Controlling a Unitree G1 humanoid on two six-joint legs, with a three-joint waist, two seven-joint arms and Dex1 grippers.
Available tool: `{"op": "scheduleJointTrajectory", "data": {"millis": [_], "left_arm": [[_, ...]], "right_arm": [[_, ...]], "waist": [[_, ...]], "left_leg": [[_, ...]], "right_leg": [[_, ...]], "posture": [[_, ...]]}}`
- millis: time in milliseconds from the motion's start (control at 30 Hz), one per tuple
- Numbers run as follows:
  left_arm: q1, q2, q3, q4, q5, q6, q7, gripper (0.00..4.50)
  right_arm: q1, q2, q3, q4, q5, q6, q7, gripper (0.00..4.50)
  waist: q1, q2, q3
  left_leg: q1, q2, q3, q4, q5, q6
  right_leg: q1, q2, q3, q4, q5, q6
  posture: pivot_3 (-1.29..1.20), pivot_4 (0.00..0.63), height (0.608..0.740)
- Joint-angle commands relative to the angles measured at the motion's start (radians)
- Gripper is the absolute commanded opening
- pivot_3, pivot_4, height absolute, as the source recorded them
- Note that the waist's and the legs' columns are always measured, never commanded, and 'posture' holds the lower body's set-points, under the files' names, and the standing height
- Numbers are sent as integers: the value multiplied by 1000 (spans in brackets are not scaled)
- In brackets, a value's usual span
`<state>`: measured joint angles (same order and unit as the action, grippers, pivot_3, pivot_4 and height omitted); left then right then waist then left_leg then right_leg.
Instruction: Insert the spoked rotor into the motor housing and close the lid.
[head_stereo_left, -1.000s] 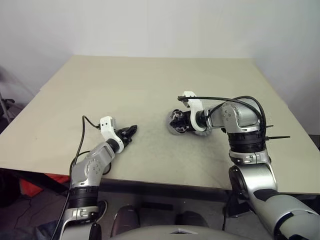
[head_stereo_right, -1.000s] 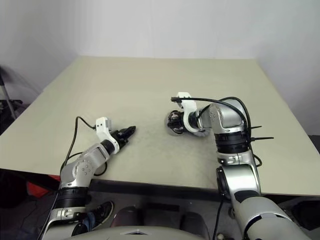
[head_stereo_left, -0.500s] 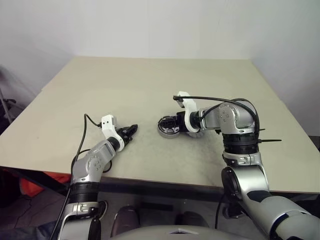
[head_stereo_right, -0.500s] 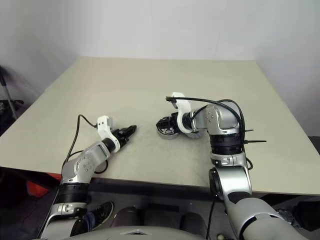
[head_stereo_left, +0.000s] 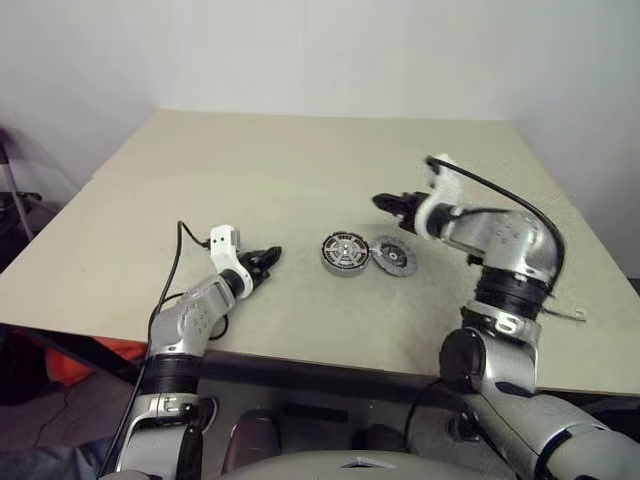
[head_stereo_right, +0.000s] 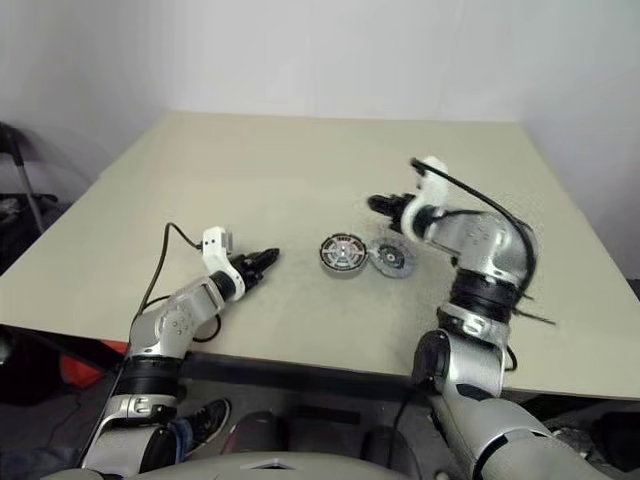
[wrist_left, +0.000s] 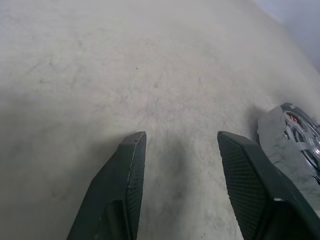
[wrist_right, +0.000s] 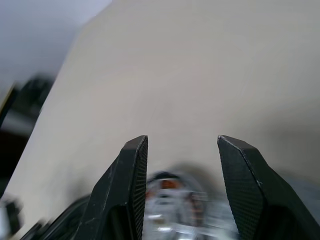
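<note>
Left eye view: right end effector (head_stereo_left: 392, 205) hung above counter (head_stereo_left: 250, 170), fingers apart, gripping nothing. Left end effector (head_stereo_left: 268, 261) rested low near counter, fingers apart, empty, aimed at parts. Between them we saw motor housing (head_stereo_left: 344, 253) with spoked rotor seemingly seated inside; lid (head_stereo_left: 394, 257) lay flat just beside, on housing's right. We judged lid light, rigid, thin, likely slippery; pinch across scalloped edge. Housing heavier, may slide.
</note>
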<state>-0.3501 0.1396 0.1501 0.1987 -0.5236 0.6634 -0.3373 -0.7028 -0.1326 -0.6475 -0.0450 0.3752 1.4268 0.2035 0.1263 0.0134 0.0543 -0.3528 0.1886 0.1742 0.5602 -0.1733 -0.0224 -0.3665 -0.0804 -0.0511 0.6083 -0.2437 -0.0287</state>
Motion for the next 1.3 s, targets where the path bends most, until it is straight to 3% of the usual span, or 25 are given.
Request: {"op": "scheduleJointTrajectory", "data": {"millis": [33, 233, 367, 500, 667, 967, 1300], "left_arm": [[-35, 25, -32, 65, 40, 12, -28, 2449], [-108, 41, -52, 148, 66, 6, -75, 2449], [-135, 46, -63, 176, 87, 5, -99, 2449], [-135, 47, -62, 174, 97, 9, -107, 2449], [-111, 48, -61, 141, 104, 20, -104, 2449], [-80, 35, -42, 88, 100, 41, -75, 2449], [-71, 33, -34, 88, 104, 35, -67, 2449]], "right_arm": [[118, -28, -81, -189, 65, 91, 20, 2584], [288, 19, -207, -351, 207, 188, 47, 4459], [402, 82, -175, -411, 311, 188, 3, 4459], [418, 110, -149, -385, 361, 188, -41, 4459], [349, 118, -167, -304, 338, 184, -67, 4459], [208, 71, -88, -56, 243, -68, -101, 4459], [169, 53, -19, 13, 292, -176, -70, 4459]], "waist": [[7, 1, 0], [15, 4, -2], [22, 5, -3], [23, 5, -3], [24, 5, -3], [24, 5, -3], [20, 5, -3]], "left_leg": [[0, 0, 0, -1, 0, 0], [4, 0, 0, -4, 3, -4], [5, 0, 0, -8, 5, -8], [4, -1, 0, -9, 5, -9], [4, -2, 0, -13, 7, -11], [1, -2, 0, -15, 7, -12], [2, -2, 0, -15, 7, -11]], "right_leg": [[0, 0, 0, 0, 0, 1], [1, 0, 0, -1, 0, 2], [0, -1, 0, -3, 0, 2], [0, -1, 0, -3, 0, 2], [-1, -2, 0, -3, 0, 2], [-4, -1, 0, -3, 0, 1], [-4, -1, 0, -3, 0, 1]], "posture": [[0, 0, 740], [0, 0, 740], [0, 0, 740], [0, 0, 740], [0, 0, 740], [0, 0, 740], [0, 0, 740]]}}
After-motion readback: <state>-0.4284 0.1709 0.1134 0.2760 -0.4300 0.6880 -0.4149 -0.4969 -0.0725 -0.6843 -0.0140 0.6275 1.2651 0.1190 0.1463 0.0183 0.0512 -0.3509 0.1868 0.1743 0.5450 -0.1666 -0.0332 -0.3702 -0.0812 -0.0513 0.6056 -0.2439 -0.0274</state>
